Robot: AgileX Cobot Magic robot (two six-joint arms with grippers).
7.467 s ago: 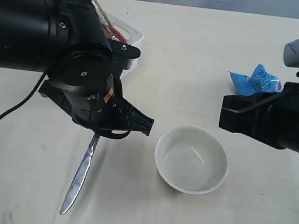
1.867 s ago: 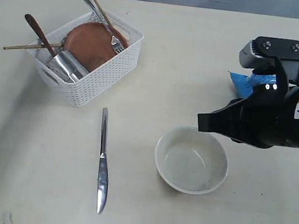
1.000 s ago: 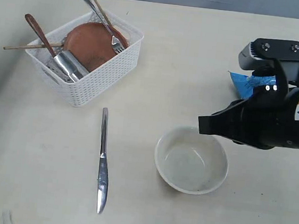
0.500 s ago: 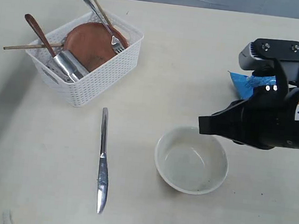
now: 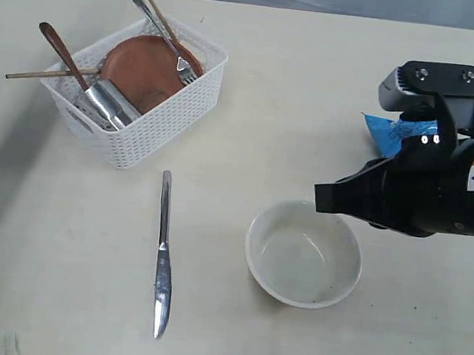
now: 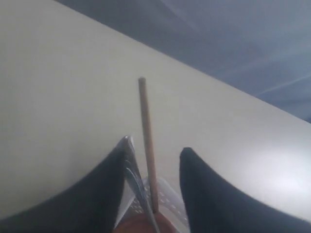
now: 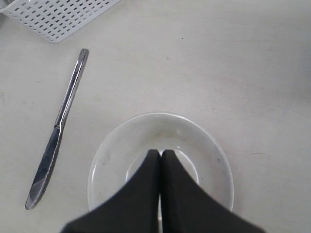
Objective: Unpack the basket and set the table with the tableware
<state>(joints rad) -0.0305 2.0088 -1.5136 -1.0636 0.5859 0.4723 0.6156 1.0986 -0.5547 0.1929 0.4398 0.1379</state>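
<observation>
The white basket point(image 5: 165, 122) stands at the back left of the table point(image 5: 289, 81). It holds the brown plate point(image 5: 142, 67), steel cup point(image 5: 109, 105), fork point(image 5: 154, 18), wooden spoon point(image 5: 60, 47) and two chopsticks point(image 5: 48, 75). The knife point(image 5: 161, 259) lies flat in front of the basket. Beside it sits the empty off-white bowl point(image 5: 303, 252). My left gripper point(image 6: 155, 145) hovers open behind the basket, with an upright chopstick point(image 6: 146, 136) standing between its fingers and the fork handle point(image 6: 132, 171) by one finger. Above the bowl point(image 7: 160, 170), my right gripper point(image 7: 160, 151) is shut on nothing.
A crinkly blue snack packet point(image 5: 399, 131) lies at the right, partly hidden behind my right arm point(image 5: 426, 189). The knife point(image 7: 56, 133) and a corner of the basket point(image 7: 58, 17) also show in the right wrist view.
The left gripper has let go of the knife, which now lies on the table. It has since come in behind the basket. The right arm has come down a little over the bowl's edge.
</observation>
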